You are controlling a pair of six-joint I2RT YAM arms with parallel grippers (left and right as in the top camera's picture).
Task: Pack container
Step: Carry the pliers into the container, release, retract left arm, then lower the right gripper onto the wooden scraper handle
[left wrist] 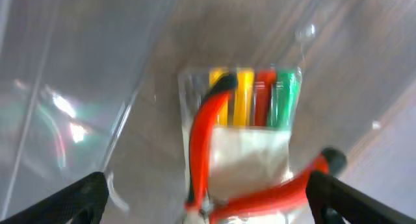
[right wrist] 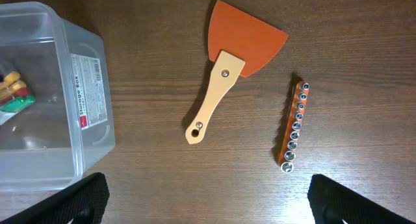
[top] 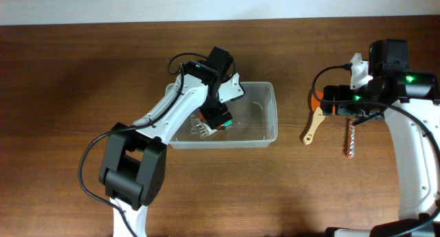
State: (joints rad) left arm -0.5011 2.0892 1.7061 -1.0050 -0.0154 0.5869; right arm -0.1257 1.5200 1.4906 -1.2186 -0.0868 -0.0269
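The clear plastic container (top: 261, 127) stands mid-table, and its labelled end shows in the right wrist view (right wrist: 78, 107). My left gripper (top: 218, 119) is down inside it, open (left wrist: 208, 183). Between and just ahead of its fingers, red-handled pliers (left wrist: 201, 139) lie on a clear packet of yellow, red and green bits (left wrist: 250, 100) on the container floor. My right gripper (top: 331, 99) is open and empty (right wrist: 208, 193) above the table, right of the container. Ahead of it lie a scraper (right wrist: 221, 81) with an orange blade and wooden handle, and an orange socket rail (right wrist: 294, 126).
In the overhead view the scraper (top: 313, 127) and the socket rail (top: 351, 139) lie on the brown wooden table (top: 69, 93) between the container and the right arm. The container's see-through wall (left wrist: 78, 68) is close on the left gripper's left.
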